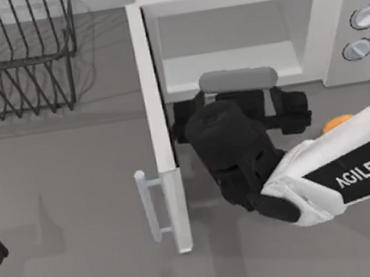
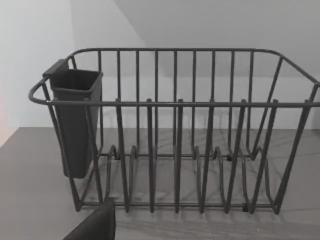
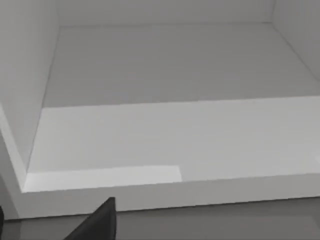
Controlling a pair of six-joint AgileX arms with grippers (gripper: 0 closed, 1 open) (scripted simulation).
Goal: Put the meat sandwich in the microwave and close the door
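Here the microwave (image 1: pixel 242 4) stands at the worktop's far right corner with the door (image 1: pixel 158 128) swung fully open toward the near edge, its bar handle (image 1: pixel 150 206) facing the left side. The right gripper (image 1: pixel 239 106) sits low just in front of the cavity mouth, pointing inward; its wrist camera looks straight across the bare pale cavity floor (image 3: pixel 175 135). Whether its claw is spread or closed I cannot tell, nor whether it grips anything. The meat sandwich (image 1: pixel 338 122) peeks out as an orange sliver beside the right arm, on the worktop near the microwave's front right corner, outside the cavity. So the loading step looks unfinished. Next, I judge, the sandwich needs grasping and carrying onto the cavity floor, then the door pushed shut. The left arm is parked at the left edge, facing a wire dish rack (image 2: pixel 175 130) in the far left corner.
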